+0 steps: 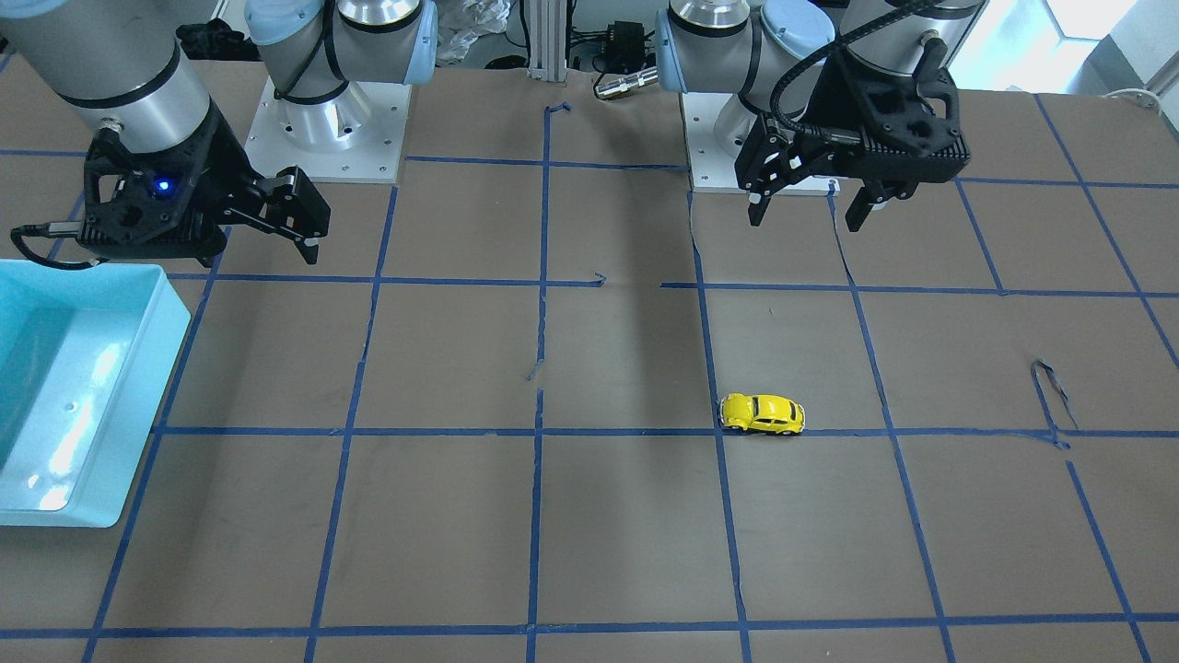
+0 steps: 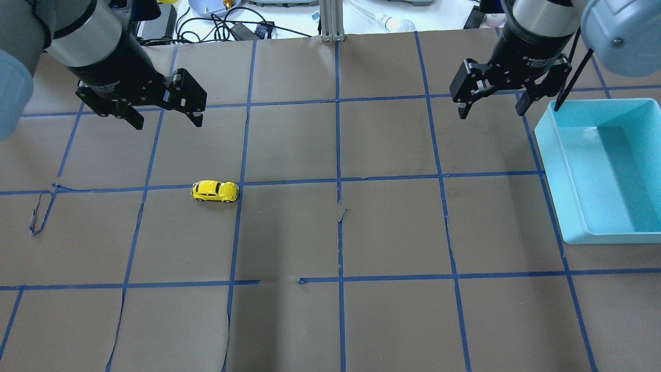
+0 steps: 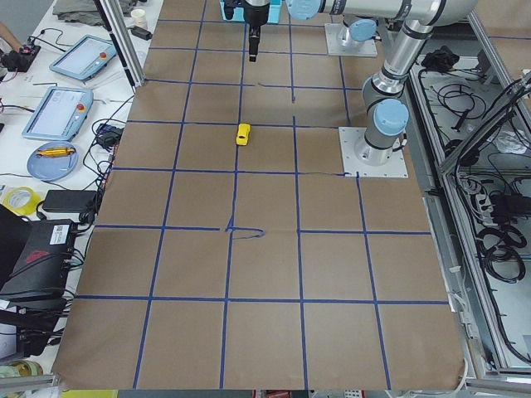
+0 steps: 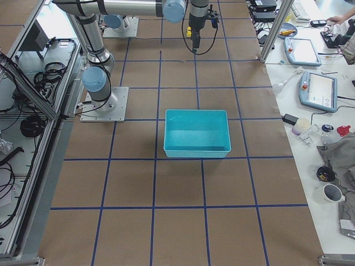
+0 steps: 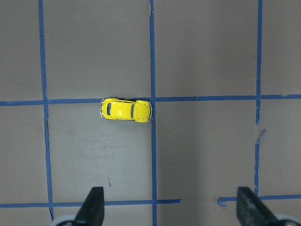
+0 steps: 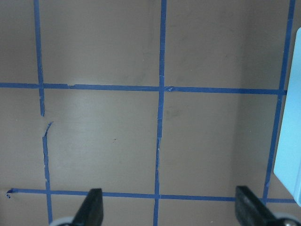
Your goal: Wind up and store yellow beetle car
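Left jaws and right jaws both gape apart, empty, above the counter (image 2: pixel 392 232), yellow beetle car (image 2: pixel 215 191) upright on its left half, well off every edge, likely light, rigid, glossy-slick, so pinch the 2 door sides, not the rounded roof.

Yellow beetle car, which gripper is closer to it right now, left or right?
Left. The left gripper hovers open a short way from the yellow beetle car, on the same side. The right gripper is far off on the other side, next to the blue bin.
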Controlling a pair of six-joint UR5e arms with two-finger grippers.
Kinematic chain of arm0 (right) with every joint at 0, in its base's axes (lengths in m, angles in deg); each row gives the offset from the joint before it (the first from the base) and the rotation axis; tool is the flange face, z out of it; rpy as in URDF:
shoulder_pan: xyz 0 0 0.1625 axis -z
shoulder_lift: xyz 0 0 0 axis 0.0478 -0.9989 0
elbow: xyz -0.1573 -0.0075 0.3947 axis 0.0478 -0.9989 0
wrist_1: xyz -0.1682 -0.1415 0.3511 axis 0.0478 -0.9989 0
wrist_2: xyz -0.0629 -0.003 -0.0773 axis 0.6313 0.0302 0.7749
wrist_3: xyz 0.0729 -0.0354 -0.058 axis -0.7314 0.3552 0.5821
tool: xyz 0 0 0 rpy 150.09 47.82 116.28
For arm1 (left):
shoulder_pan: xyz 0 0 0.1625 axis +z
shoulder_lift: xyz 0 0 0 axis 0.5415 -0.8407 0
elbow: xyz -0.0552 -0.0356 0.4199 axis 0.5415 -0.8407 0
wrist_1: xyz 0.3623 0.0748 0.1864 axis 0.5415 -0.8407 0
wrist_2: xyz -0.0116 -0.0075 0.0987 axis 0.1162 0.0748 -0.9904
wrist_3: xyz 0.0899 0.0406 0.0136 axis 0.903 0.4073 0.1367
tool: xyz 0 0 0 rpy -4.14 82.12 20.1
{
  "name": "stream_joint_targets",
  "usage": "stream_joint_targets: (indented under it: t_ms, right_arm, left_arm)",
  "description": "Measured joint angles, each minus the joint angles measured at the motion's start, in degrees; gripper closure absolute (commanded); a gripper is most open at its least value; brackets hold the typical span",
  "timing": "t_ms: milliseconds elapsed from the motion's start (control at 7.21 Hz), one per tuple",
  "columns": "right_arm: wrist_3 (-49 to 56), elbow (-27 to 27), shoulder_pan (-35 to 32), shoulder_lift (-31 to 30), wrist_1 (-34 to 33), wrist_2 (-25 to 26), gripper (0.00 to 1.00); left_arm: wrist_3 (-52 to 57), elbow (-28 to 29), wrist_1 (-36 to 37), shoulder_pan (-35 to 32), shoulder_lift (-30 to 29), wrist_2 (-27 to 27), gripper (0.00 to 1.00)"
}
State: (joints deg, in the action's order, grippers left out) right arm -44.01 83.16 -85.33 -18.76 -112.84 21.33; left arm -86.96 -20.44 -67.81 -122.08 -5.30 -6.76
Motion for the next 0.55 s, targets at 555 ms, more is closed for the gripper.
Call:
stream_joint_targets:
  t_ms: [555]
  right_arm:
    - [-0.4, 0.1, 0.0, 0.0, 0.0, 0.1, 0.00]
  left_arm:
    - [0.8, 0.0, 0.0, 0.1, 0.0, -0.1, 0.00]
